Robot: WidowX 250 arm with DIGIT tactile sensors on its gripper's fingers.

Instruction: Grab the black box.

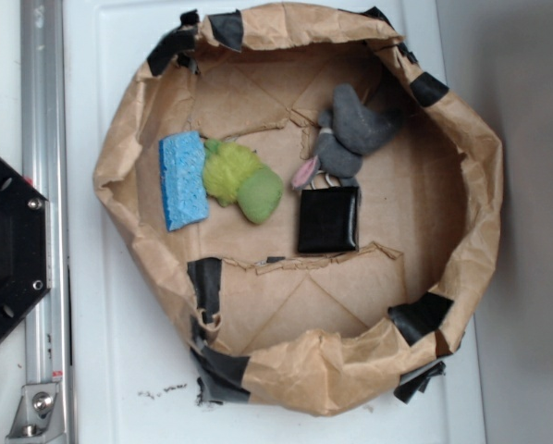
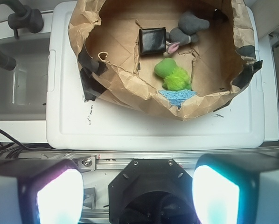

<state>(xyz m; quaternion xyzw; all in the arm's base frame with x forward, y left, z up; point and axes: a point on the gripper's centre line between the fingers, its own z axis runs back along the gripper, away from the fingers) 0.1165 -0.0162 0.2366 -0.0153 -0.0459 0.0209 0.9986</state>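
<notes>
The black box (image 1: 328,219) lies flat on the cardboard floor of the brown paper basin (image 1: 471,240), just below a grey plush mouse (image 1: 350,134). In the wrist view the black box (image 2: 152,40) sits far off at the top, next to the mouse (image 2: 188,29). My gripper (image 2: 137,198) is open and empty, its two glowing fingers (image 2: 58,196) wide apart. It hangs high above the robot base, well short of the basin. The gripper does not show in the exterior view.
A blue sponge (image 1: 182,179) and a green fuzzy toy (image 1: 242,180) lie left of the box. The basin stands on a white board (image 2: 144,123). A black hexagonal plate (image 1: 6,245) and a metal rail (image 1: 43,231) are at the left. A sink (image 2: 16,79) is beside the board.
</notes>
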